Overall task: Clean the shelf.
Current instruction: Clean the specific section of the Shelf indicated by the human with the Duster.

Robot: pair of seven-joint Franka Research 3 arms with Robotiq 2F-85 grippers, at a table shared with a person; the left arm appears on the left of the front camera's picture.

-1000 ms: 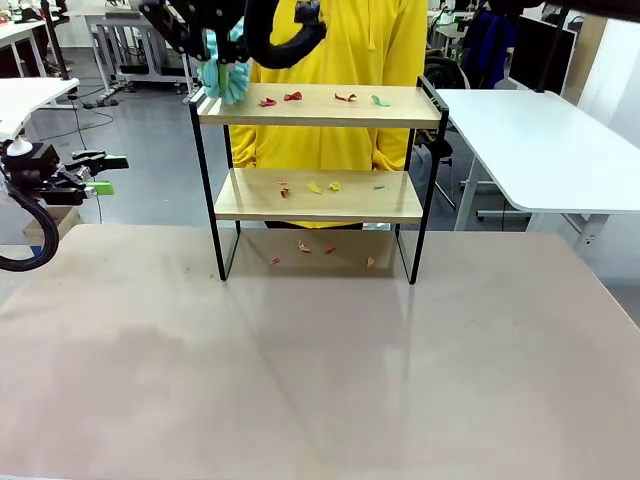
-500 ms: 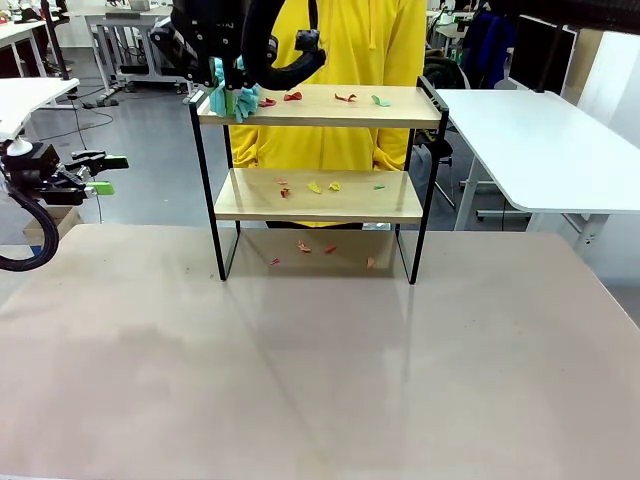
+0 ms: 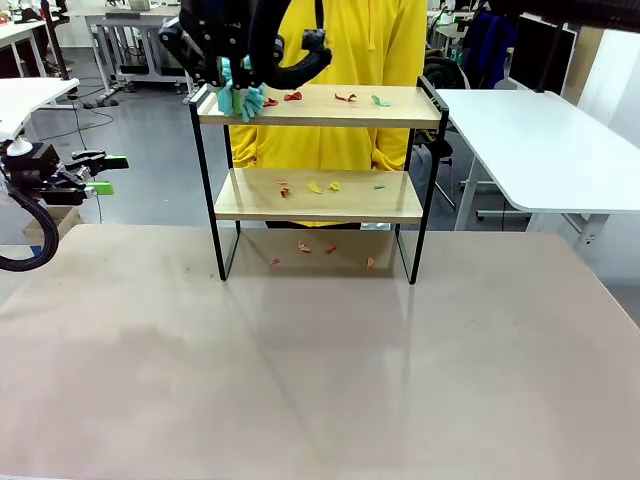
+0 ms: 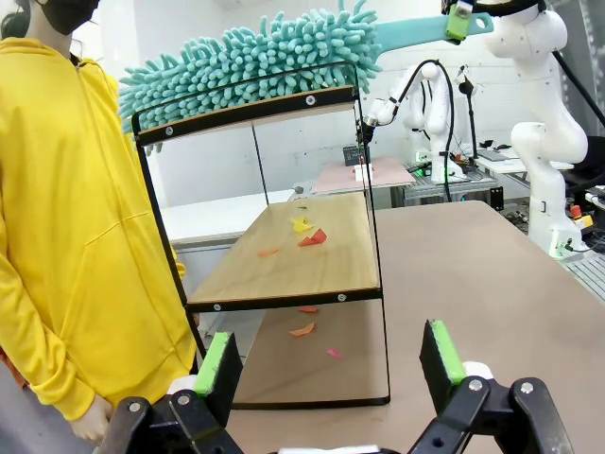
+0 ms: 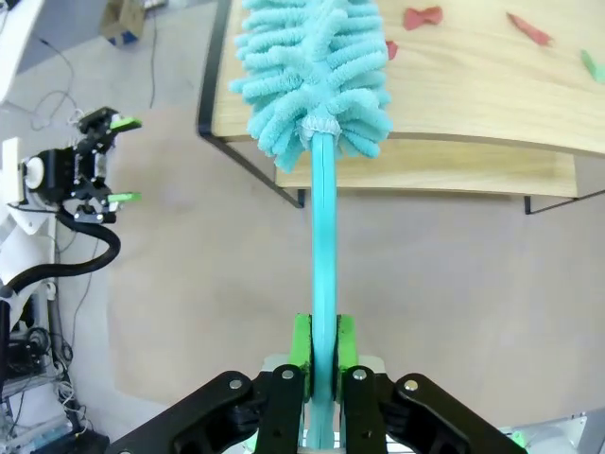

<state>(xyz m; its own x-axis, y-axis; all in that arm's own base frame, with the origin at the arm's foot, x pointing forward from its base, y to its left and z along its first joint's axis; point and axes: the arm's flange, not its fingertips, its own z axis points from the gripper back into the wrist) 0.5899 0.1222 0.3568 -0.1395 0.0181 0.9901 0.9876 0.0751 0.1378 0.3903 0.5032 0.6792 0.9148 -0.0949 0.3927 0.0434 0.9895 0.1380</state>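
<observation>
Shelf [image 3: 320,119], duster [image 5: 315,80] atop, right hand [image 5: 321,342] gripping

Here's the black two-finger left gripper [image 4: 328,359] up close: matte black links, round bolt heads [image 4: 470,383] at the joints, and a bright green pad on each of the fingers [image 4: 216,364]. In the front view, a thick black cable [image 3: 22,245] curves beneath it. The black two-finger right gripper [image 5: 323,345] has the same dark links and green pads, with bolts across the knuckles. Its glossy white rounded arm [image 4: 544,104] shows too. Across the table, the person wears a bright yellow hooded sweatshirt [image 3: 340,40] with long sleeves and a front pocket.
</observation>
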